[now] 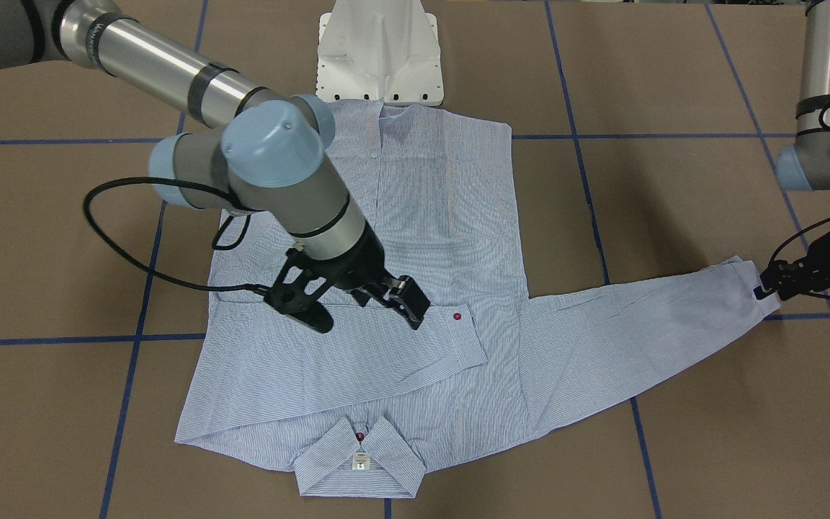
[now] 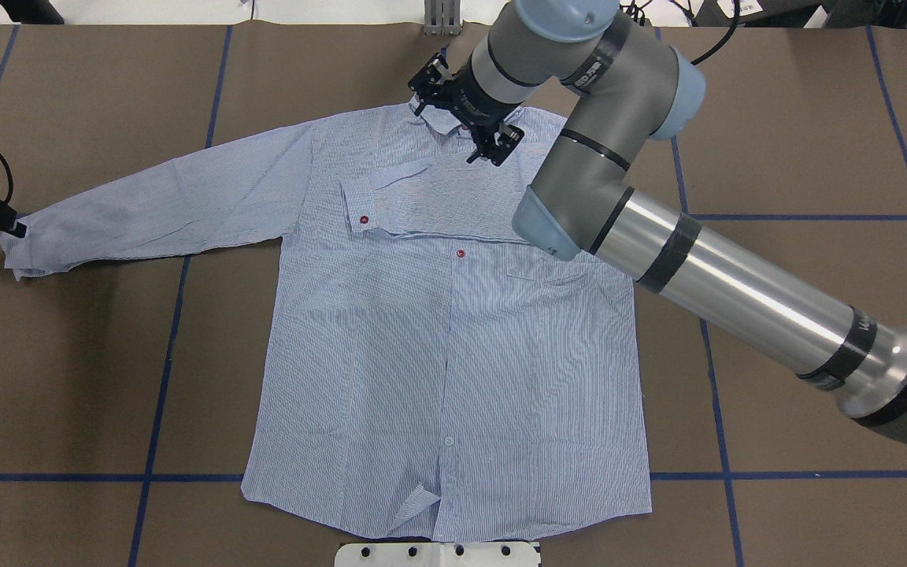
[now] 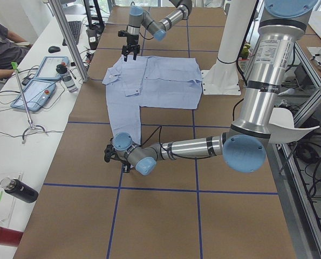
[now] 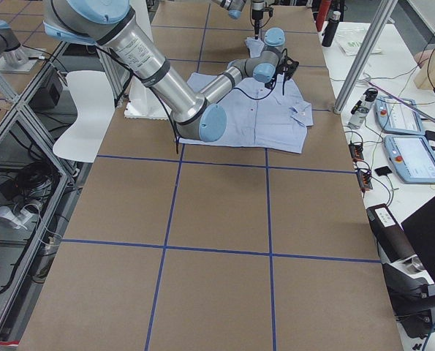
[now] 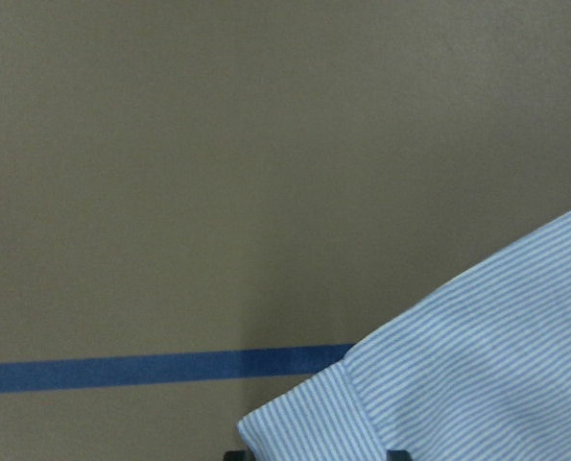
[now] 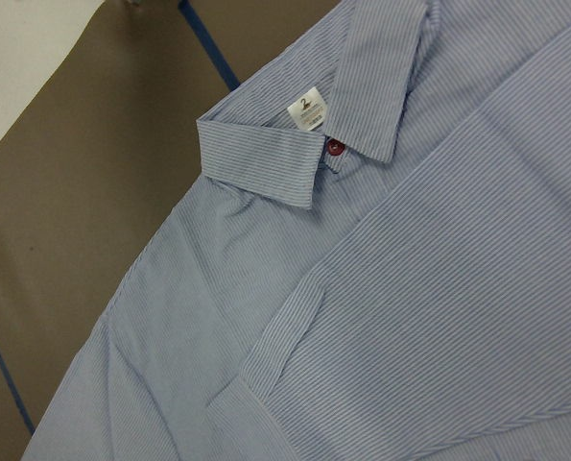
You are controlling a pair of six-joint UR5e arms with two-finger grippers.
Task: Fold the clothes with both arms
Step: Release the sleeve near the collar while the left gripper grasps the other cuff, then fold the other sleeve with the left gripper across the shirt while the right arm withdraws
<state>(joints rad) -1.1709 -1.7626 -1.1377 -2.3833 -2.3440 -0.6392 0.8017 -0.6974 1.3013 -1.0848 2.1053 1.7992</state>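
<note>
The right gripper (image 1: 368, 317), jaws spread and empty, hangs over the sleeve (image 1: 328, 360) folded across the chest of the finely striped light blue shirt (image 2: 453, 354) lying flat on the brown, blue-taped table (image 2: 816, 118), its white neck label (image 6: 309, 110) bearing a 2-like mark, while the left gripper (image 1: 764, 290) is closing on the outstretched sleeve's cuff (image 5: 314, 423).

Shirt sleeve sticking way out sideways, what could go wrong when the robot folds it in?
The left pincer sits at the very edge of the cuff, so the outstretched sleeve might slip free. The open right pincer hovers over the folded sleeve and might snag it or block that other sleeve coming across.
</note>
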